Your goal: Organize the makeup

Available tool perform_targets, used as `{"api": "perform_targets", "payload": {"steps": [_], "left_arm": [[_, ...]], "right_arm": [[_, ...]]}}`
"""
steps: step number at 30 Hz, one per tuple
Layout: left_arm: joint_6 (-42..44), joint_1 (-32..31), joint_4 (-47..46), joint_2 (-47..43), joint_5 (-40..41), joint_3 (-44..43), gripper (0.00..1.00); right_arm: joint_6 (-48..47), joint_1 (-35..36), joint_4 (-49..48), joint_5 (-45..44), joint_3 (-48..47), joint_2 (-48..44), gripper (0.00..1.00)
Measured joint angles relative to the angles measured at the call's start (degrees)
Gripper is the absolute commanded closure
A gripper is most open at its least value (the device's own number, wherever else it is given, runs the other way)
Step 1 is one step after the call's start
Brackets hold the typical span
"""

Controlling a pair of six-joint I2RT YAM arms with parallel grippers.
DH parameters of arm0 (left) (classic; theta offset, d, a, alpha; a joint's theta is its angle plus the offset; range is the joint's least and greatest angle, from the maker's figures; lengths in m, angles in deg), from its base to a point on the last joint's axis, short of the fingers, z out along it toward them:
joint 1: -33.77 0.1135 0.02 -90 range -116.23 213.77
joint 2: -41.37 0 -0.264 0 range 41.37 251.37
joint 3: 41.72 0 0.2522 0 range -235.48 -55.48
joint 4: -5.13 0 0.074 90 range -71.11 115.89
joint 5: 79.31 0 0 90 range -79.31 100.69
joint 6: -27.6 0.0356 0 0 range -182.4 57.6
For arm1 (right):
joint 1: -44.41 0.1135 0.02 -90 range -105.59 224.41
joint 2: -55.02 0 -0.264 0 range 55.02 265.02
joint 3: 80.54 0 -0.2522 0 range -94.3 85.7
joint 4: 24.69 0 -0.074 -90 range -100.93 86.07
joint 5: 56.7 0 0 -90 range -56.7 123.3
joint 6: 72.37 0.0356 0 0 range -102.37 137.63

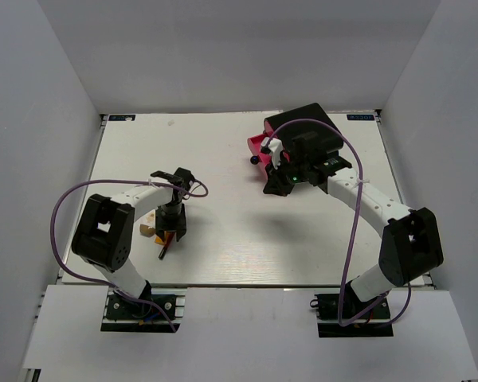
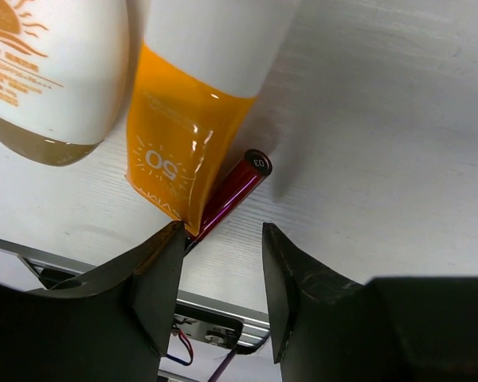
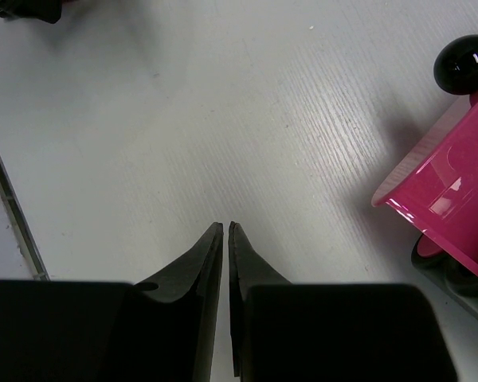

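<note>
Ahead of open left fingers (image 2: 155, 278), the red pencil (image 2: 237, 185) lies diagonally, end pointing away rightward; right fingers (image 3: 199, 270) closed, empty.

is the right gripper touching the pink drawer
Apart: the right wrist view shows table between the right gripper and the pink drawer.

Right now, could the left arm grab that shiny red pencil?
Probably yes: the left end effector is open just short of the red pencil, though the orange tube overlaps the pencil's near end.
</note>
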Motion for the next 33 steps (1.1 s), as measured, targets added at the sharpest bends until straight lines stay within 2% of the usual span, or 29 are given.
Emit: {"api": "perform_targets", "payload": {"steps": [3,8,11,21,30,33], "left_arm": [[0.13,0.11,0.0,0.35,-0.96,0.0,0.45],[0.42,0.24,-0.04,2.43,-1.81,0.0,0.3],[0.57,0.55,0.35,2.6,-2.21,-0.02,0.3],[1.2,0.68,0.17,3.41,-5.57,-0.09,0.45],[1.01,0.26,0.48,3.45,-12.33,1.99,0.46],[0.92,0.26,0.39,3.45,-14.62,2.64,0.5]], "right_arm": [[0.0,0.0,0.0,0.0,0.0,0.0,0.87],[-0.02,0.0,0.02,-0.13,0.0,0.0,0.87],[0.0,0.0,0.02,-0.13,0.0,0.0,0.87],[0.0,-0.13,0.0,-0.17,0.0,0.0,0.87],[0.0,-0.22,0.0,-0.17,0.0,0.0,0.87],[0.0,-0.26,0.0,-0.17,0.0,0.0,0.88]]}}
